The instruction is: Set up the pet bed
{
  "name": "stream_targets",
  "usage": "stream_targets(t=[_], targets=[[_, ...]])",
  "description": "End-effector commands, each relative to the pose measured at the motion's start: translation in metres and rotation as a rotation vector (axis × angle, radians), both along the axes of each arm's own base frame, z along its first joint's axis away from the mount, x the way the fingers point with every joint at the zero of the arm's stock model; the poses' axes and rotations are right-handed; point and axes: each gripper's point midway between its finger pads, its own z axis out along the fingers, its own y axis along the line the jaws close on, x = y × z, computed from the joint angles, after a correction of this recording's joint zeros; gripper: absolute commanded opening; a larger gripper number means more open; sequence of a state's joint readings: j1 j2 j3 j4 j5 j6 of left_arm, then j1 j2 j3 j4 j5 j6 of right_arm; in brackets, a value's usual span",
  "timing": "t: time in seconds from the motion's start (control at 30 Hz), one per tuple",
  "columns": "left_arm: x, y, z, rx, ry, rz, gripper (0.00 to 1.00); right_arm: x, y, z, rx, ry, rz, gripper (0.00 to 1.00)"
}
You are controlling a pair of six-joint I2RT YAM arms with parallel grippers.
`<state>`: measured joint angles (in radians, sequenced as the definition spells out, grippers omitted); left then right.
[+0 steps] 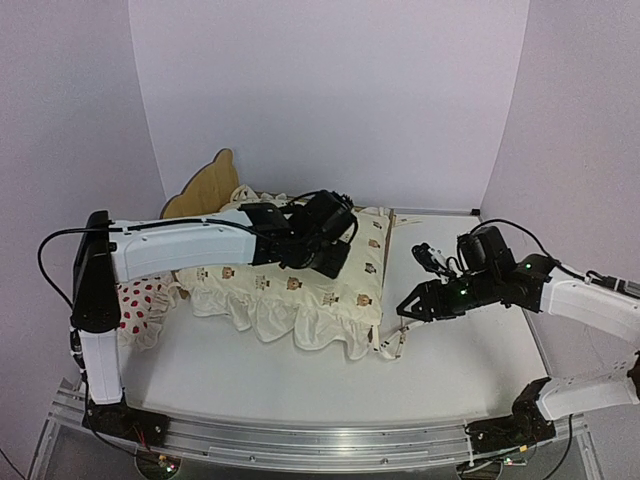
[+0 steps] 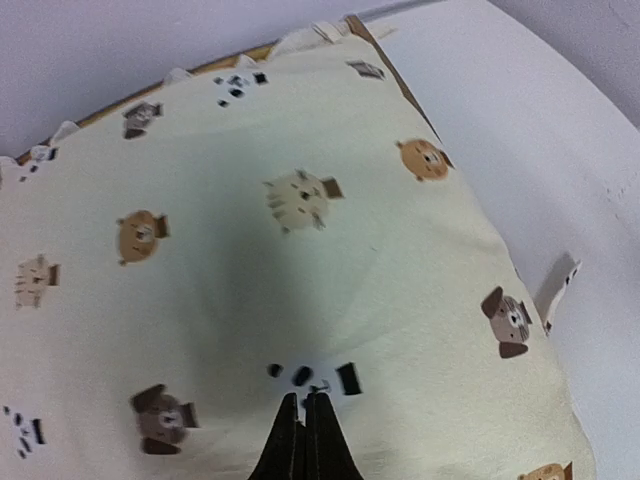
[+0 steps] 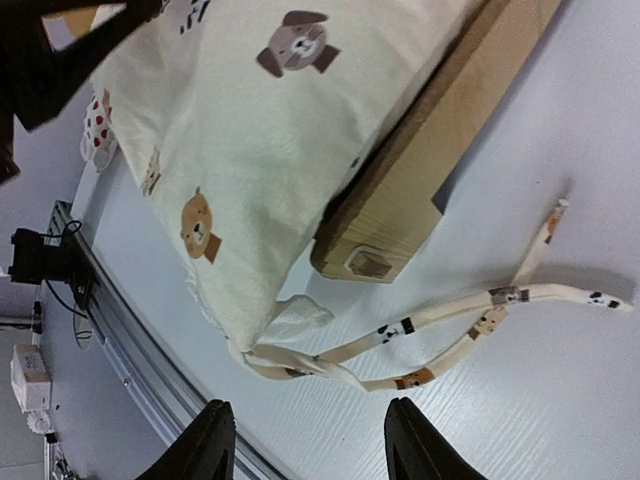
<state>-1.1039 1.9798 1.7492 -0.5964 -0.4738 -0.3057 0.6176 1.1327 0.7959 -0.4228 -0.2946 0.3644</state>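
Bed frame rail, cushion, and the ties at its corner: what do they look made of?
Pet bed: light wood, likely plywood, matte and unpainted; the rail shows a plain tan face with square-cut edges. Cushion: soft woven fabric, possibly cotton, matte cream with printed animal faces; it dents and creases. Ties: narrow strips of what looks like the same printed cloth, lying limp.

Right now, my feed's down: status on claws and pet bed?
Left claw shut, tips at cushion. Right claw open, facing ties. Pet bed beneath cushion.
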Motion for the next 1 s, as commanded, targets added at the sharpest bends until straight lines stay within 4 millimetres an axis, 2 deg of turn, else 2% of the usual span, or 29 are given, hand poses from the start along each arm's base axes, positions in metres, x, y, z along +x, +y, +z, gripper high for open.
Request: stream_targets(t=[0.0,0.03,0.07,0.2,0.23,0.3,0.4,0.67,0.8,0.87,0.97], targets=[[0.009,0.021,0.059,-0.091,-0.090,0.038,0.01,-0.012,0.032,0.009,0.105,-0.017,0.161,0.52],[0.007,0.020,0.059,-0.096,-0.081,0.023,0.03,-0.014,0.035,0.008,0.102,-0.019,0.173,0.52],[0.001,0.015,0.058,-0.110,-0.059,-0.018,0.08,-0.013,0.035,0.007,0.094,-0.023,0.173,0.52],[-0.035,-0.014,0.057,-0.138,-0.009,-0.202,0.61,-0.003,0.026,0.006,0.050,-0.063,0.105,0.55],[-0.041,-0.019,0.052,-0.119,0.000,-0.224,0.69,0.001,0.021,0.007,0.036,-0.079,0.072,0.57],[-0.050,-0.026,0.044,-0.083,0.022,-0.250,0.82,0.009,0.010,0.010,-0.002,-0.105,-0.002,0.60],[-0.053,-0.031,0.024,-0.033,0.066,-0.263,0.91,0.014,-0.007,0.014,-0.049,-0.126,-0.087,0.66],[-0.046,-0.035,-0.042,0.143,0.173,-0.204,0.94,0.005,-0.020,0.024,-0.043,-0.134,-0.128,0.71],[-0.042,-0.033,-0.060,0.193,0.195,-0.167,0.91,0.004,-0.022,0.024,-0.050,-0.135,-0.133,0.72],[-0.039,-0.031,-0.063,0.192,0.197,-0.158,0.81,0.004,-0.022,0.022,-0.054,-0.130,-0.131,0.72],[-0.030,-0.025,-0.062,0.183,0.196,-0.129,0.41,0.004,-0.020,0.019,-0.059,-0.120,-0.120,0.71]])
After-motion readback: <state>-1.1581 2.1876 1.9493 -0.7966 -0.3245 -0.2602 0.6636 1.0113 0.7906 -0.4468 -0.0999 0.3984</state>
